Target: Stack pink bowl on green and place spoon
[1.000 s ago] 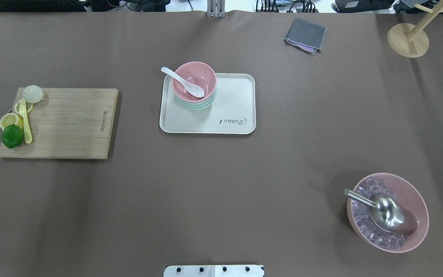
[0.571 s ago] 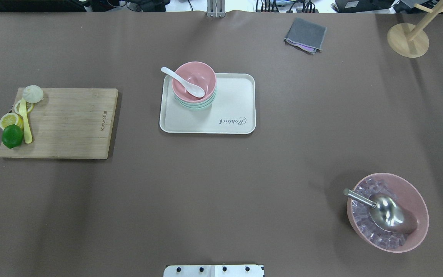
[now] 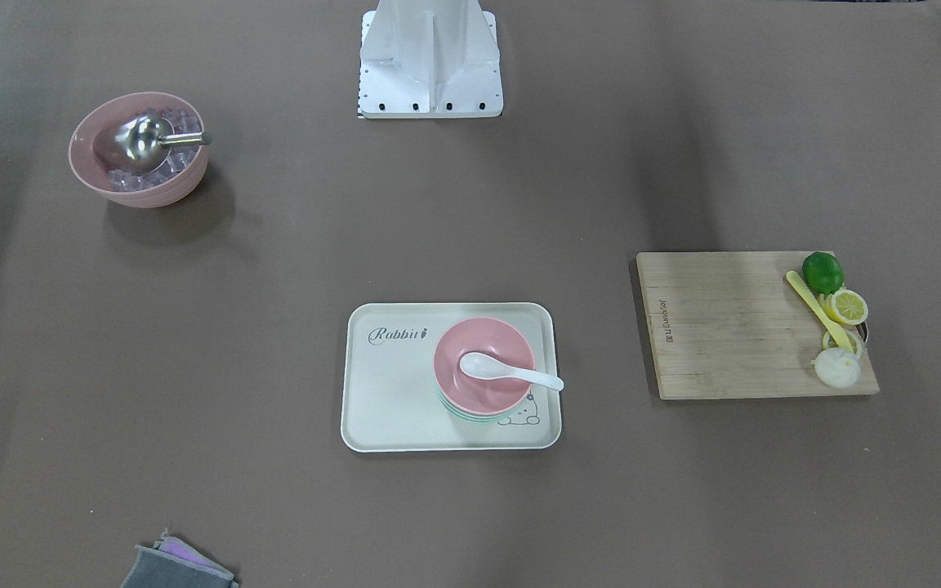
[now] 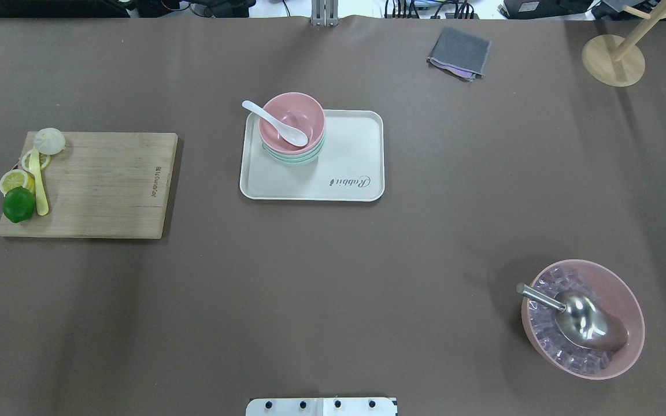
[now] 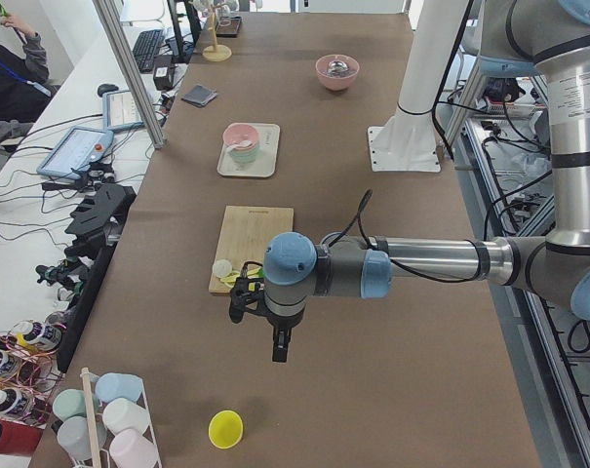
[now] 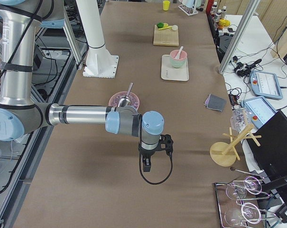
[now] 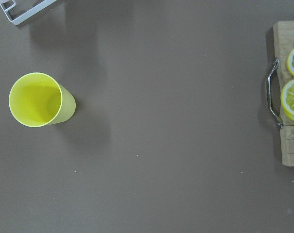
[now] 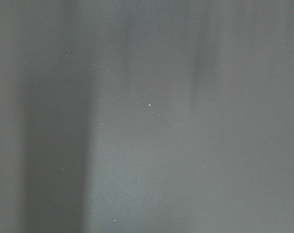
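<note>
The pink bowl [image 4: 305, 111] sits nested on top of the green bowls [image 4: 301, 160]. Seen from overhead, the stack stands in the 10 o'clock corner of the white tray [image 4: 344, 159]. The spoon [image 4: 273, 122] lies in the pink bowl, scoop inside, with its handle resting on the rim and pointing out toward 10 o'clock. The left gripper [image 5: 279, 353] hangs above the bench [image 4: 333, 289] near a yellow cup [image 5: 225, 429]. The right gripper [image 6: 146, 167] hangs above the bench too; I cannot tell whether either is released or clenched

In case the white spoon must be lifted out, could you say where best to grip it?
Grip the white spoon by its handle, which juts past the rim of the pink bowl toward the robot's left; come down from above.
</note>
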{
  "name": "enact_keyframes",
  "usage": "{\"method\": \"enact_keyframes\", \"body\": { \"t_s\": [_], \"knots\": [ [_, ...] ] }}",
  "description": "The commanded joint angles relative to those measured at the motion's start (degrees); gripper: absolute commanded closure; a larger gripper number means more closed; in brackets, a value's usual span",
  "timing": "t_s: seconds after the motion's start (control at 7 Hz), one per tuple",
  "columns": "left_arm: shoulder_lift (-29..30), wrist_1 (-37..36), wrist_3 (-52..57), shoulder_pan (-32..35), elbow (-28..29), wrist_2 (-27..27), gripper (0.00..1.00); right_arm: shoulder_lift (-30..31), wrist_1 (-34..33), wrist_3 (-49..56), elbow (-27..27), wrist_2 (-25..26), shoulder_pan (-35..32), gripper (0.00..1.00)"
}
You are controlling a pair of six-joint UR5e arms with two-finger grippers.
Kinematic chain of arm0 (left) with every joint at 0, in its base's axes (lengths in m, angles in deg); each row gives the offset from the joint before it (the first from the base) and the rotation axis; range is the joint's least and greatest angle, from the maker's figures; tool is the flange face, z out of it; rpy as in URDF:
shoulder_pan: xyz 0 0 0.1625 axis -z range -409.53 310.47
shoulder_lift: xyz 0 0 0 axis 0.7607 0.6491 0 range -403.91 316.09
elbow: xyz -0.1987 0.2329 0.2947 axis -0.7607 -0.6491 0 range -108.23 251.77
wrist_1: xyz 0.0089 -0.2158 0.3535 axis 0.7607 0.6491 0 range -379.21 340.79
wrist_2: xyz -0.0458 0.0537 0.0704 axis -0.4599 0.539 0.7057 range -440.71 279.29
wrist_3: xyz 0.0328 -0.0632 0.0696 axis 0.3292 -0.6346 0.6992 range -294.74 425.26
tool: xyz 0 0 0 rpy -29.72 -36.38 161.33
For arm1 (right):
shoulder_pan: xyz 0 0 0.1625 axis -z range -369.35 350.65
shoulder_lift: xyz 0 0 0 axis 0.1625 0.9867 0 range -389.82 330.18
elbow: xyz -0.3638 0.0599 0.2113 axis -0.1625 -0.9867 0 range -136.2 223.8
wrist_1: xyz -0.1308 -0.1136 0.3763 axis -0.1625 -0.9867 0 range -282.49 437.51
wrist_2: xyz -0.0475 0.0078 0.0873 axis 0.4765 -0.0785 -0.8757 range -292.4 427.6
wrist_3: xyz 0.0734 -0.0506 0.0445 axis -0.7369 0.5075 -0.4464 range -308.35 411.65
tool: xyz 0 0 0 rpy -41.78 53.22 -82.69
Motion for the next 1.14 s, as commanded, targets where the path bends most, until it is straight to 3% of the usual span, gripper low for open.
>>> {"method": "enact_keyframes", "body": {
  "t_s": [0.0, 1.0],
  "knots": [
    [-0.01, -0.03, -0.07, 0.01, -0.13, 0.03, 0.02, 0.01, 0.0, -0.01, -0.21, 0.0, 0.0, 0.0],
    [0.08, -0.03, -0.16, -0.07, -1.0, 0.38, 0.02, 0.01, 1.76, -0.01, -1.45, 0.0, 0.0, 0.0]
  ]
}}
